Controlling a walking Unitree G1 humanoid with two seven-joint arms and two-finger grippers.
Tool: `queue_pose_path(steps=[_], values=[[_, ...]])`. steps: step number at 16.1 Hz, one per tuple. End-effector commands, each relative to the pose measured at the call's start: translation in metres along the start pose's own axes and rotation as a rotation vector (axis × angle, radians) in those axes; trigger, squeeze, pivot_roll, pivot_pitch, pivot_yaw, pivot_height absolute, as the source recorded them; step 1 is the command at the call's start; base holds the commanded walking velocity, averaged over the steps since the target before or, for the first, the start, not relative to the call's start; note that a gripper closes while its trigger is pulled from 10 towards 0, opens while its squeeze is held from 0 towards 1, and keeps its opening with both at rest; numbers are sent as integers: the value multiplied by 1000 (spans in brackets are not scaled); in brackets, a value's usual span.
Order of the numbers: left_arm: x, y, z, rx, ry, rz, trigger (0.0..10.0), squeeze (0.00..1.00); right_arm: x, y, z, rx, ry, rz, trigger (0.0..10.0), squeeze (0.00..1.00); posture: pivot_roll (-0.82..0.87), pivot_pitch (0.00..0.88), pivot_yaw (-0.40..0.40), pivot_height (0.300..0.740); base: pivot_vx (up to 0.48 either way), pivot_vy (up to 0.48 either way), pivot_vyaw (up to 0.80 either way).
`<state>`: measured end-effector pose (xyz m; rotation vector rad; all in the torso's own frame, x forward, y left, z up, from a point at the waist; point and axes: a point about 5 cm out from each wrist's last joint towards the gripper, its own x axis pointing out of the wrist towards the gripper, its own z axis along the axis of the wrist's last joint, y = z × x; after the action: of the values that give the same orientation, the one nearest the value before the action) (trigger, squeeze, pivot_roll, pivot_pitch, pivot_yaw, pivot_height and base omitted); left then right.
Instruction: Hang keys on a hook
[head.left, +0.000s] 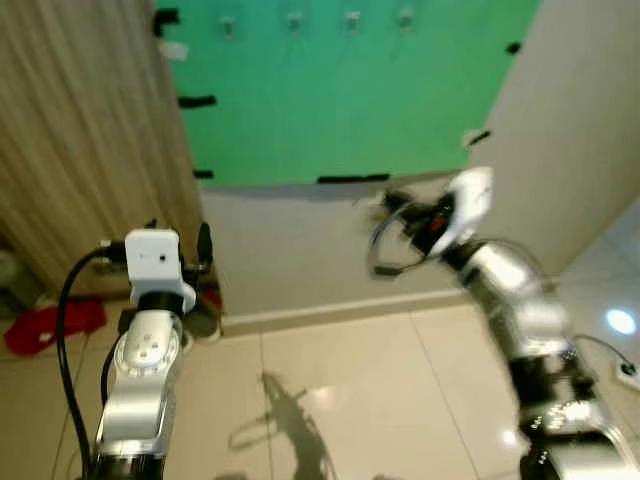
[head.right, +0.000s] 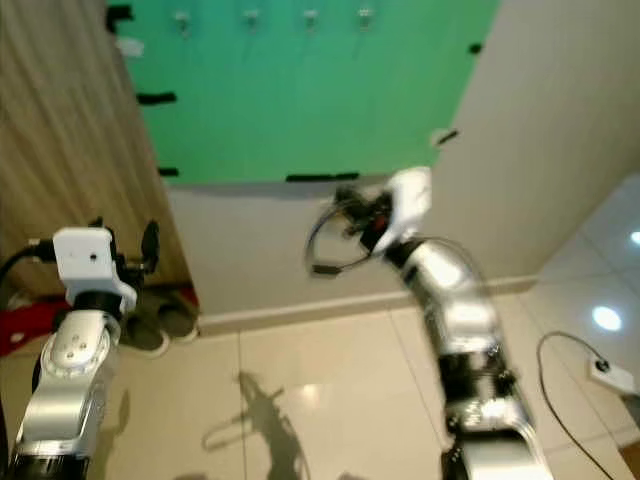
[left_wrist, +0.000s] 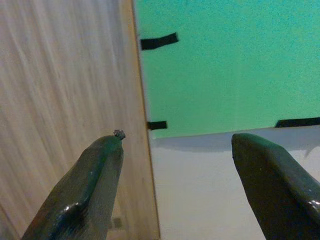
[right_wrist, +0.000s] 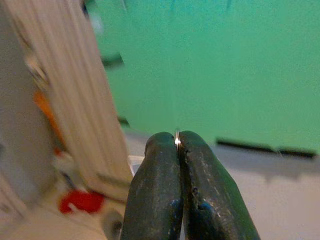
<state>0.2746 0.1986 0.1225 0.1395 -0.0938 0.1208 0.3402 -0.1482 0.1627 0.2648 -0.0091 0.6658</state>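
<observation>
A green board (head.left: 340, 90) is taped to the wall ahead, with a row of small hooks (head.left: 294, 20) along its top edge. My right gripper (right_wrist: 177, 137) is raised toward the board's lower edge and is shut on a thin metal key ring (right_wrist: 177, 141), of which just a glint shows between the fingertips. The keys themselves are hidden. In the left eye view the right gripper (head.left: 392, 203) is blurred and sits well below the hooks. My left gripper (left_wrist: 179, 139) is open and holds nothing, near the wooden panel.
A tall wooden panel (head.left: 80, 130) stands on the left. Red cloth (head.left: 50, 325) and shoes (head.right: 160, 325) lie at its foot. A white wall (head.left: 580, 150) angles in on the right. A cable and socket (head.right: 605, 372) lie on the tiled floor.
</observation>
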Motion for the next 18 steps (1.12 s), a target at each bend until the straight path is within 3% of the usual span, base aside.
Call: queue_pose_path(steps=[1, 6, 9, 18], values=[[3, 0, -1, -1, 0, -12, 10000, 0, 0, 2, 11, 58, -17, 77, 10000, 0, -17, 9, -54, 740, 0, 0, 0], [3, -9, 2, -12, -26, -57, 10000, 0, -10, 18, 26, 207, 25, 321, 10000, 0, -35, 35, -65, 740, 0, 0, 0], [4, -14, 2, -27, -31, -67, 10000, 0, -6, 31, 51, 295, -34, 449, 10000, 0, -45, 32, -81, 740, 0, 0, 0], [8, -13, 1, -38, -36, -59, 10000, 0, 5, 46, 70, 521, -131, 521, 10000, 0, -38, 35, -91, 740, 0, 0, 0]])
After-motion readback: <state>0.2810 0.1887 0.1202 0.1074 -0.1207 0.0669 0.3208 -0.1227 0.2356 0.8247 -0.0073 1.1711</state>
